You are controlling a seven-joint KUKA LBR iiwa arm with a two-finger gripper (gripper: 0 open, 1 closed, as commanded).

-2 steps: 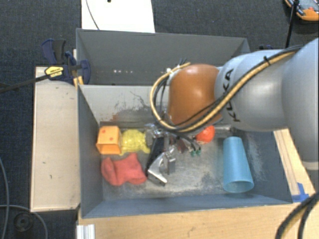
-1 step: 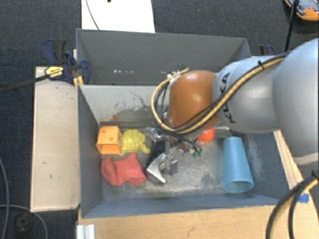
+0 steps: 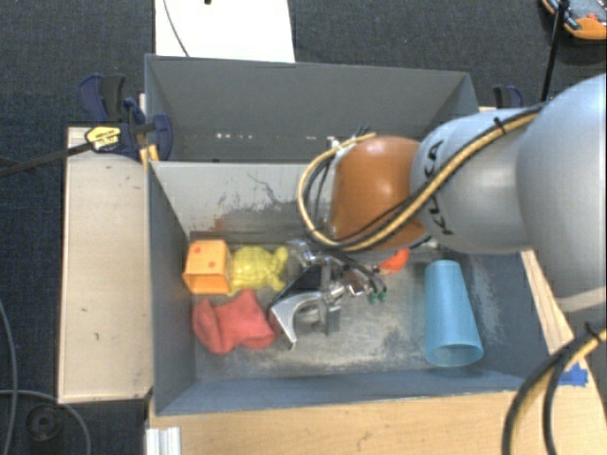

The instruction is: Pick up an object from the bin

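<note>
Hanging low in the bin point(image 3: 285, 112) with fingers spread and empty, the gripper point(image 3: 305, 322) is seen just beside the red lumpy thing point(image 3: 232, 322) at the left, so the approach is judged in hand, and a shift over that thing before closing is called for.

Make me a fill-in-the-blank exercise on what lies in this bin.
1. The cup lying on its side at the view's right is light ____.
2. The lumpy soft thing beside the orange block is ____.
3. The crumpled thing just left of the hand is ____.
Missing words: blue; yellow; red.
</note>
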